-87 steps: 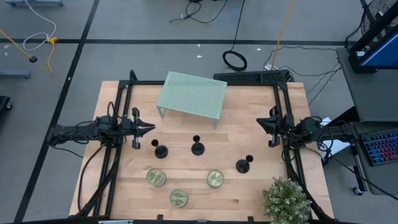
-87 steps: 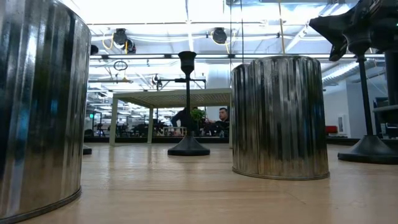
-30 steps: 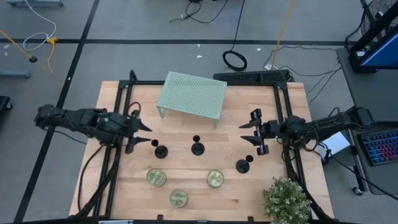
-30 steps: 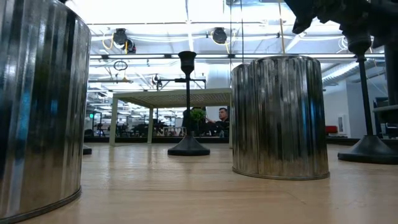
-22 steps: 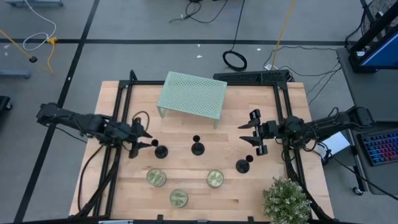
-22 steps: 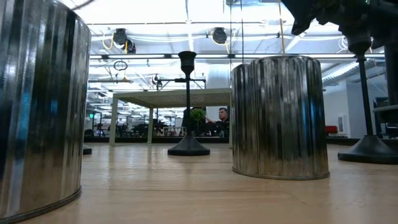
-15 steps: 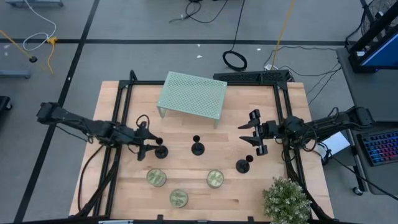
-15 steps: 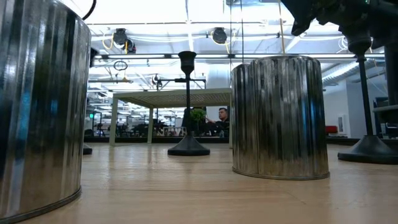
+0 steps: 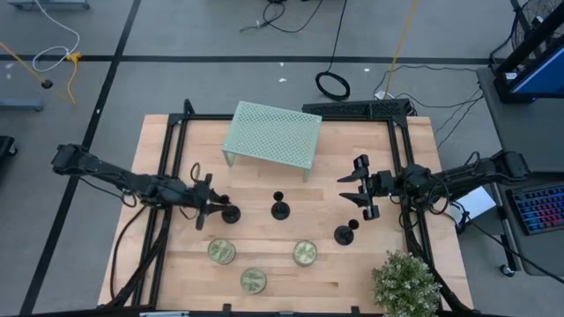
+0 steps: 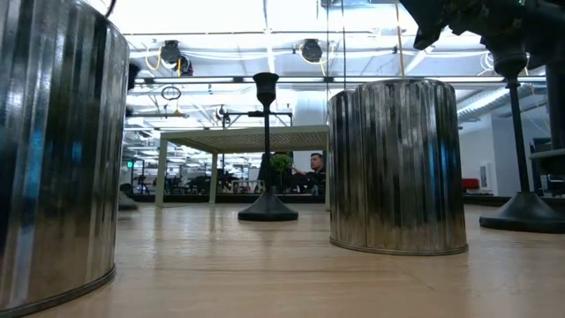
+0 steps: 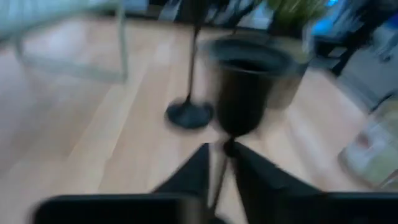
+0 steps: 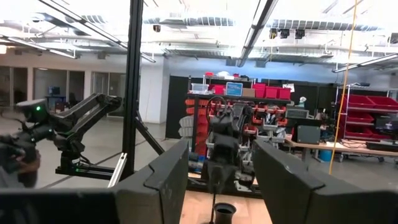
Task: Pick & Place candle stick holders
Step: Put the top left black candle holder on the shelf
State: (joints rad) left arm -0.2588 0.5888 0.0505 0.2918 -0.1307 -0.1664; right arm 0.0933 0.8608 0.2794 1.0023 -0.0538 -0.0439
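Spanning the scene is the pale wooden table (image 9: 291, 269), carrying a mint-green perforated metal riser (image 9: 271, 133) and three small black candle stick holders with round bases and thin stems. Reaching in, the left end effector (image 9: 211, 208) is closed around the stem of the left holder (image 9: 230, 213), fingers nearly meeting and clamped. The right end effector (image 9: 361, 199) is hovering spread above the right holder (image 9: 345, 233). Judging by this, lifting is underway; carrying the holder to the riser comes next.
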